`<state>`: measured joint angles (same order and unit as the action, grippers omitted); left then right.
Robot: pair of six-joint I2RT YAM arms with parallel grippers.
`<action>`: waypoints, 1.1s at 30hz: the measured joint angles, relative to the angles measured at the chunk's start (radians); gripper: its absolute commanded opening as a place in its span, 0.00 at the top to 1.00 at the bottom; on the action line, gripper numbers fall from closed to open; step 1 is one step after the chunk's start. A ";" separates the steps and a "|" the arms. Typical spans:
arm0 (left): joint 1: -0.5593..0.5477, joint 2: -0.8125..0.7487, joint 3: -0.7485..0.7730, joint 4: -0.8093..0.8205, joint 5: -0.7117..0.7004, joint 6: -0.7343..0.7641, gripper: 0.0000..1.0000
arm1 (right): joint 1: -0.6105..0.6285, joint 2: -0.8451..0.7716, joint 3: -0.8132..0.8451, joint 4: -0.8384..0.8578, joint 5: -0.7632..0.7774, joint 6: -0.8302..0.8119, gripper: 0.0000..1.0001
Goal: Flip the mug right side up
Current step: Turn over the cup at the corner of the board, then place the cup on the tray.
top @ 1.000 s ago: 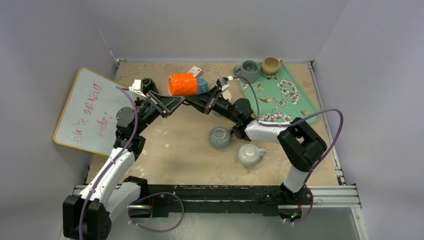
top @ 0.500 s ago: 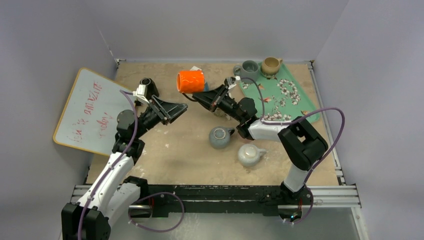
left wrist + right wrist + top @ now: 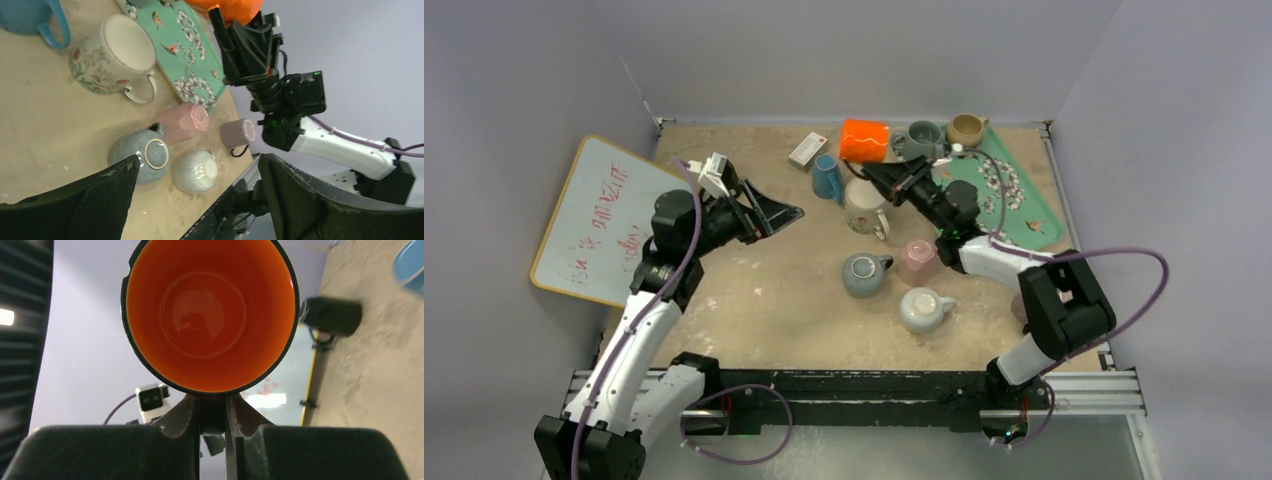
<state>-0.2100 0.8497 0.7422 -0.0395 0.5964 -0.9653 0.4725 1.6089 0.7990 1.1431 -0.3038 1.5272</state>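
Your right gripper (image 3: 874, 166) clamps the orange mug (image 3: 865, 140) aloft at the table's (image 3: 764, 300) twelve o'clock; your left gripper (image 3: 784, 213), at nine o'clock, gapes empty.

Pale lavender walls (image 3: 874, 50) (plain, evenly lit) around a scuffed tan tabletop (image 3: 764, 300).

The orange mug (image 3: 865, 140) hangs on its side above the far part of the counter (image 3: 764, 300), its mouth turned back toward the wrist. Its inside is glossy orange and its rim is dark. The right gripper (image 3: 212, 412) pinches it by its dark handle.
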 measured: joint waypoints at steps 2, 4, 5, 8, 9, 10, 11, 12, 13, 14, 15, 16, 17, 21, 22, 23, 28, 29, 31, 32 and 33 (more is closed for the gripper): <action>0.000 0.032 0.093 -0.098 0.005 0.113 0.10 | -0.060 -0.057 -0.014 -0.049 0.001 -0.027 1.00; 0.000 0.058 0.174 -0.187 0.008 0.229 0.09 | -0.121 -0.111 -0.022 -0.098 0.005 -0.058 1.00; 0.000 0.062 0.198 -0.217 0.010 0.272 0.08 | -0.152 -0.135 -0.022 -0.129 0.009 -0.079 1.00; 0.000 0.058 0.236 -0.308 -0.009 0.412 0.07 | -0.247 -0.209 -0.022 -0.257 0.041 -0.172 1.00; -0.001 0.053 0.236 -0.326 -0.023 0.435 0.07 | -0.270 -0.227 -0.022 -0.298 0.055 -0.203 1.00; -0.001 0.047 0.232 -0.345 -0.037 0.457 0.07 | -0.295 -0.249 -0.021 -0.351 0.073 -0.243 1.00; -0.001 0.034 0.216 -0.353 -0.062 0.482 0.07 | -0.320 -0.267 -0.019 -0.411 0.094 -0.291 1.00; -0.001 0.023 0.204 -0.359 -0.077 0.496 0.07 | -0.335 -0.277 -0.015 -0.450 0.113 -0.325 1.00; -0.001 0.011 0.188 -0.370 -0.092 0.513 0.07 | -0.351 -0.283 -0.006 -0.500 0.132 -0.369 1.00; -0.001 0.001 0.177 -0.385 -0.107 0.527 0.07 | -0.363 -0.285 0.008 -0.552 0.148 -0.412 1.00; -0.001 -0.005 0.175 -0.407 -0.119 0.542 0.07 | -0.370 -0.285 0.024 -0.600 0.161 -0.454 1.00; -0.001 -0.009 0.175 -0.420 -0.136 0.558 0.07 | -0.377 -0.284 0.040 -0.655 0.179 -0.503 1.00; -0.001 -0.013 0.175 -0.425 -0.147 0.566 0.06 | -0.383 -0.285 0.051 -0.689 0.191 -0.535 1.00; -0.001 -0.043 0.175 -0.444 -0.179 0.592 0.04 | -0.410 -0.284 0.090 -0.811 0.246 -0.666 1.00; -0.001 -0.049 0.175 -0.447 -0.183 0.594 0.04 | -0.414 -0.284 0.096 -0.826 0.256 -0.685 1.00; -0.001 -0.061 0.175 -0.451 -0.191 0.597 0.04 | -0.423 -0.279 0.112 -0.858 0.272 -0.721 1.00; -0.001 -0.098 0.175 -0.457 -0.212 0.613 0.04 | -0.454 -0.229 0.178 -0.935 0.324 -0.850 1.00; -0.001 -0.101 0.175 -0.457 -0.213 0.616 0.03 | -0.457 -0.219 0.185 -0.941 0.333 -0.872 1.00; -0.001 -0.107 0.175 -0.457 -0.217 0.619 0.03 | -0.466 -0.192 0.197 -0.956 0.348 -0.929 1.00; -0.001 -0.108 0.175 -0.458 -0.219 0.619 0.02 | -0.468 -0.175 0.205 -0.966 0.354 -0.959 1.00; -0.001 -0.109 0.175 -0.459 -0.220 0.619 0.02 | -0.469 -0.160 0.212 -0.976 0.363 -0.983 1.00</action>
<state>-0.2108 0.7406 0.9173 -0.4984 0.3767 -0.3462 0.0036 1.4487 1.0115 0.1673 0.0589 0.5442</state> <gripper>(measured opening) 0.970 0.173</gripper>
